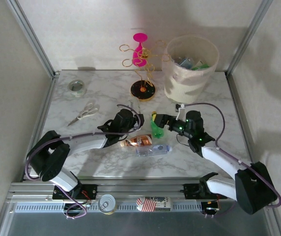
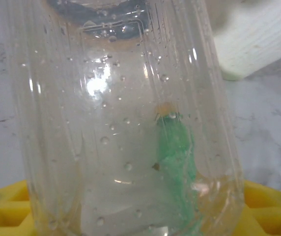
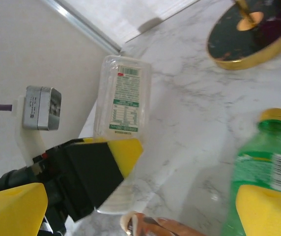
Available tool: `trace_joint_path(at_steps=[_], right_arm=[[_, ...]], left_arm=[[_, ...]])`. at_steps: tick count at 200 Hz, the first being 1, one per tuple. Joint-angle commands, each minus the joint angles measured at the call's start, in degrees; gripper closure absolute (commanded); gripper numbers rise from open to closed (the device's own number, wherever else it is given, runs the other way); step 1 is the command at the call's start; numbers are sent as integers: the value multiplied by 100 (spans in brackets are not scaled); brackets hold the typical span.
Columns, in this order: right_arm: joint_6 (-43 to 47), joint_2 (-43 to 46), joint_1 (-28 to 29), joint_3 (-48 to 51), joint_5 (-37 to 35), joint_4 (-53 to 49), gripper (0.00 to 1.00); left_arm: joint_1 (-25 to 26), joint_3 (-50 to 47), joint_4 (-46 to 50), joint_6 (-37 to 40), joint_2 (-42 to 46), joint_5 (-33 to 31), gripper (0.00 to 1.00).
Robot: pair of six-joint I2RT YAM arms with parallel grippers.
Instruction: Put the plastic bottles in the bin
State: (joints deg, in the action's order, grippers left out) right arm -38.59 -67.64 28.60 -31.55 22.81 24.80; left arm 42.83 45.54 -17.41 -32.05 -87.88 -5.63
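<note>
Outside bin (image 1: pixel 184 87): two clear bottles (image 1: pixel 154 149) (image 3: pixel 123 96), one green bottle (image 1: pixel 156 129), one orange-brown bottle (image 1: pixel 139 141). One scissors (image 1: pixel 84 113), one tape roll (image 1: pixel 76 87), one can (image 1: pixel 106 203).

The bin (image 1: pixel 189 69) is set at the table's (image 1: pixel 106 98) far right corner, the stand (image 1: pixel 143 89) left of it, the tape roll (image 1: pixel 76 87) far left, scissors (image 1: pixel 84 113) before it. Mid-table, bottles (image 1: pixel 153 149) are laid; others in the bin.

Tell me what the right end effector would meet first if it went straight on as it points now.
Probably the clear plastic bottle held in the left gripper, close before the right end effector; depth is unclear.
</note>
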Motion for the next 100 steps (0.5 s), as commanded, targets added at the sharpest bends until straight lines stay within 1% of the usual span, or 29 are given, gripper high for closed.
trace_joint_path(at_steps=[1, 44, 68, 100], right_arm=[[162, -375, 312, -445, 136, 329, 1], [159, -1134, 671, -1015, 257, 516, 7], [74, -1489, 760, -1180, 338, 621, 10], [-45, -1733, 809, -1239, 370, 794, 13]], left_arm=[[114, -320, -562, 383, 308, 281, 52], [282, -798, -788, 689, 761, 351, 52], [364, -1031, -937, 829, 1045, 400, 52], [384, -1198, -1063, 926, 1307, 561, 52]])
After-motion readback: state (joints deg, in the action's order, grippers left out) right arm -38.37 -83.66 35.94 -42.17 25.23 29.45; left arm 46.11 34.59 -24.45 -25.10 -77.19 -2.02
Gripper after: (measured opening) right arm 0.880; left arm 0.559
